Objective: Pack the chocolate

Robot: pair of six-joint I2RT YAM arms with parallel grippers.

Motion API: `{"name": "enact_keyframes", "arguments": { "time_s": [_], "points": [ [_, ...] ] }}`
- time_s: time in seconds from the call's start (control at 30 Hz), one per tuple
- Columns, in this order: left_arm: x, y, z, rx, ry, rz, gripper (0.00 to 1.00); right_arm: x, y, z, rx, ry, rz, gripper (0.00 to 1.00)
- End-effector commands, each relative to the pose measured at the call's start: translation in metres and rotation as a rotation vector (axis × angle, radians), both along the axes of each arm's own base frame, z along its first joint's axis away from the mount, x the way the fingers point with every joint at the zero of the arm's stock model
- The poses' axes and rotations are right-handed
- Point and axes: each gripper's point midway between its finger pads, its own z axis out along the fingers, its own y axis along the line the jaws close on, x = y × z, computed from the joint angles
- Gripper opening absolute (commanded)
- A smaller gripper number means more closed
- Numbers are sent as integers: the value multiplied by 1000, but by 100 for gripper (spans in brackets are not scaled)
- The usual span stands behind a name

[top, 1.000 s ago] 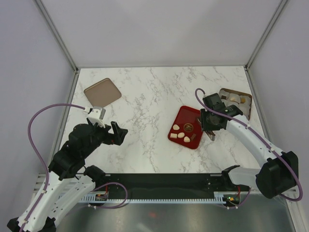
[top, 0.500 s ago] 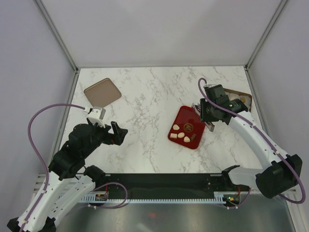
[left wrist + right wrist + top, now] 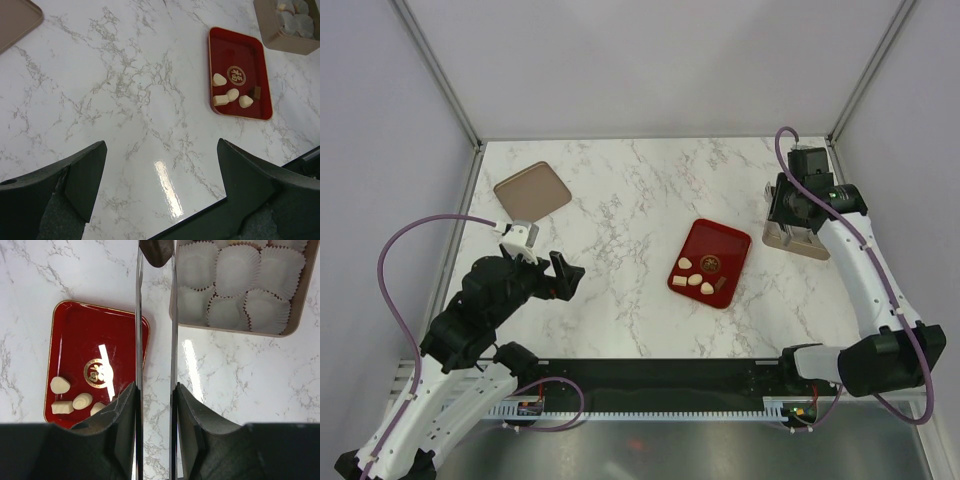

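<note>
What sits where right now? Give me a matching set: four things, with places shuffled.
Things:
1. red tray
2. tan lid
3. dark chocolate
4. box

Places:
A. far-left part of the table
B. pinched in the right gripper
C. middle of the table, with cream sweets on it
D. right side of the table, lined with white paper cups

Pairs: 1-C, 2-A, 3-B, 4-D
</note>
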Motion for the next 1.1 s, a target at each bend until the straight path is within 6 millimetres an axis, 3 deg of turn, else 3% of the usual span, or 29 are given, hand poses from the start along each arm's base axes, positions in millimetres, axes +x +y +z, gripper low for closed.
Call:
{"name": "enact_keyframes", "arguments": {
  "time_s": [0.0,0.2,0.37,0.67,1.07],
  "points": [
    [1,1,5,-28,-14,22,100,-1,-11,6,-35,-12,-21,32],
    [1,1,6,-29,-15,22,100,2,-42,-8,-72,8,-122,32],
    [1,1,5,-28,-15,24,100,9,-50,-26,-51,40,-157,32],
    [2,1,5,-28,-14,26,100,30,-43,-46,30,34,-178,34],
    [1,1,5,-28,-14,24,100,29,-54,-65,30,56,-221,37]
  ]
}}
